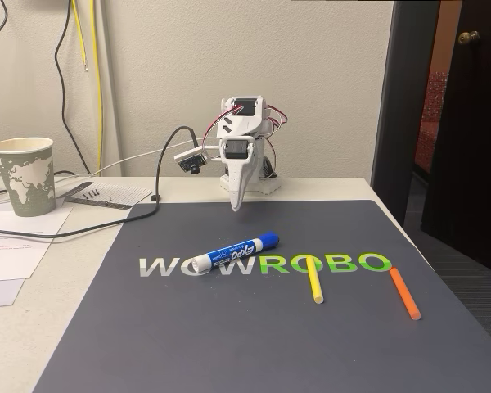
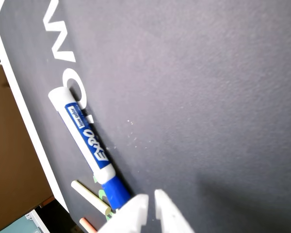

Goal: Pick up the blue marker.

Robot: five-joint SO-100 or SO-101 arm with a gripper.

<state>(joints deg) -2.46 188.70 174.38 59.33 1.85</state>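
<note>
The blue marker [image 1: 233, 252] lies flat on the dark mat [image 1: 229, 336], across the "WOWROBO" lettering, with its blue cap toward the right and its white end toward the left in the fixed view. My gripper [image 1: 236, 205] hangs at the back edge of the mat, pointing down, behind the marker and apart from it. Its fingers are together with nothing between them. In the wrist view the marker [image 2: 89, 145] runs diagonally at the left. Its blue cap ends just left of my gripper [image 2: 151, 195] at the bottom edge.
A thin yellow stick [image 1: 313, 280] and a thin orange stick [image 1: 404, 293] lie on the mat to the right of the marker. A paper cup [image 1: 23, 174], papers and black cables sit at the table's left. The table edge and a dark door are at the right.
</note>
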